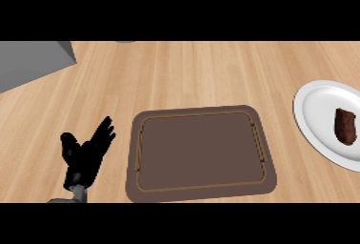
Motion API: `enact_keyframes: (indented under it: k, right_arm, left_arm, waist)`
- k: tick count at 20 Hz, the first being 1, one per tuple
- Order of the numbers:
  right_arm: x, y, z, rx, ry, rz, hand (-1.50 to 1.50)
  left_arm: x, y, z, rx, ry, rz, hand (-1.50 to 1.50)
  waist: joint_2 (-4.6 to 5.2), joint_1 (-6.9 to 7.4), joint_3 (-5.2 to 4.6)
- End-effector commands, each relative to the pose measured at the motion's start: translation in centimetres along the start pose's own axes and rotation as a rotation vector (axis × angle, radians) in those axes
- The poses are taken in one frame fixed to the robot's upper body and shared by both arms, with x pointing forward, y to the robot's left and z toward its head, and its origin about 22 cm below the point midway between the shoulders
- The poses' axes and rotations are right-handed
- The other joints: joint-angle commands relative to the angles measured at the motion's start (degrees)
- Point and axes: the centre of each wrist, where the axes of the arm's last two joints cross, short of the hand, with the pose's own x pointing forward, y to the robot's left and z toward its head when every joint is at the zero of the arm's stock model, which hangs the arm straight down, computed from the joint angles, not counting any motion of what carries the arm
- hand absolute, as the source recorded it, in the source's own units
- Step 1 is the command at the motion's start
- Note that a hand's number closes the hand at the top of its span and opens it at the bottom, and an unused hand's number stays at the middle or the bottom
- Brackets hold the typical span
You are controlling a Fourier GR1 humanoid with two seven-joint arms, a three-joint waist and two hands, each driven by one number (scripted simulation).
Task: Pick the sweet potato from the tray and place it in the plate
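The sweet potato (345, 126) lies on the white plate (313, 114) at the right edge of the view, resting on the plate's right portion and running roughly top to bottom. The brown tray (200, 152) sits at centre, well apart from the plate, and nothing shows on its surface. Judged from this layout, the placement step appears complete. The left hand (88, 152) shows at the lower left, just beside the tray's left rim, with fingers straight and raised, holding nothing; it is at rest. The right hand does not appear in the view, so its state cannot be reported. Handling notes, as estimates only: the sweet potato is probably stiff and moderately light, with a dull reddish-brown skin that is unlikely to be slippery. It should tolerate an ordinary grasp without damage. The elongated shape favours a grasp across the narrow width at mid-length, fingers on one long side and thumb on the other. A grasp near either end may let it pivot. The plate's smooth surface may allow the sweet potato to slide if it is nudged. A grey block (32, 62) occupies the counter (197, 71) at the upper left, away from the work area.
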Motion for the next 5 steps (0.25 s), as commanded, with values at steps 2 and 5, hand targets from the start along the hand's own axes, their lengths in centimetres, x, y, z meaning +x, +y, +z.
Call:
enact_keyframes:
  k: [2,5]
  right_arm:
    - [1.5,-0.7,3.9,0.002,0.014,0.037,-1.5]
    - [-0.7,-1.5,5.9,0.019,0.02,0.037,-1.5]
  left_arm:
    - [-0.8,0.6,-0.7,0.005,0.006,0.009,0.0]
    - [-1.1,-0.1,0.4,0.008,-0.002,0.004,0.0]
  waist:
    - [0.11,0.07,-0.03]
    - [0.08,0.16,0.0]
